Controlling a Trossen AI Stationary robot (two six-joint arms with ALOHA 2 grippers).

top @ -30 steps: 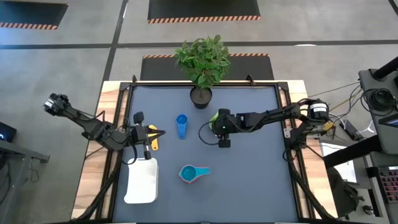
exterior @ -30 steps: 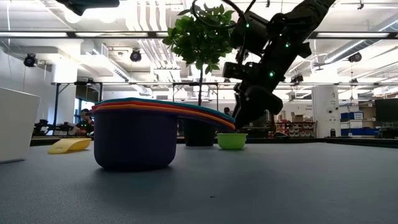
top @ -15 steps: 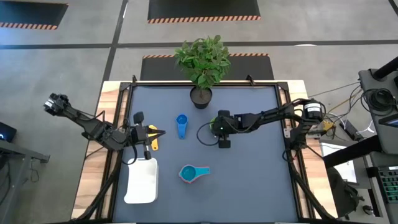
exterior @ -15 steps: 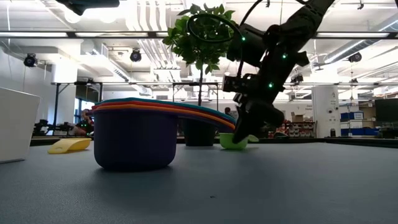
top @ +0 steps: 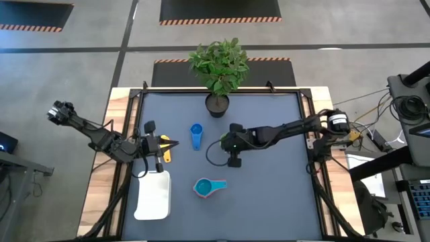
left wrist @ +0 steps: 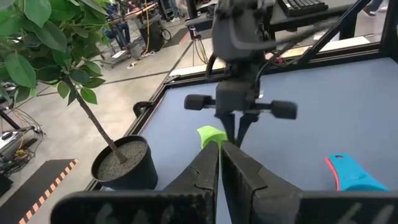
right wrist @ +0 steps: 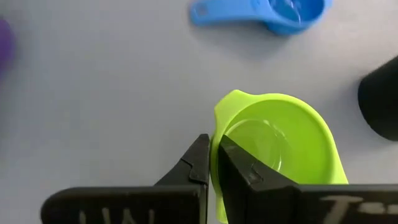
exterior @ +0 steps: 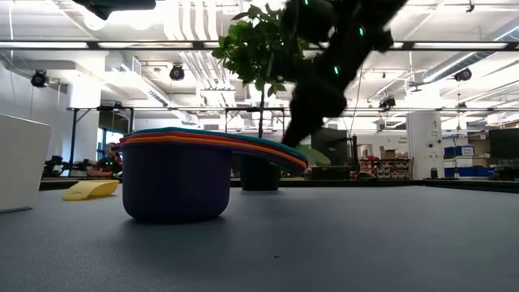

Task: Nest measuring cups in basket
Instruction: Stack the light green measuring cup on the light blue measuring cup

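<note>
A green measuring cup hangs in my right gripper, which is shut on it above the table's middle. The cup shows lifted in the low view. A nested stack of cups, teal on top, stands bottom-down on the mat near the front. A blue cup and a yellow cup lie apart on the mat. The white basket rests at the near left. My left gripper is shut in the air over the yellow cup, holding nothing. My right gripper pinches the green cup's wall at its rim, with one finger over the bowl and the other outside it. The fingers slant down from the table's right side. The cup is lifted clear of the mat, opening up.
A black plant pot with a leafy plant stands at the far middle edge. Bare mat lies to the right of the stack and in front of my right gripper.
My right gripper has shut on the green cup's rim and lifted it off the mat. It has carried the cup a little toward the table's left and near edges. The cup now hangs clear, where it stood on the mat a second ago.
</note>
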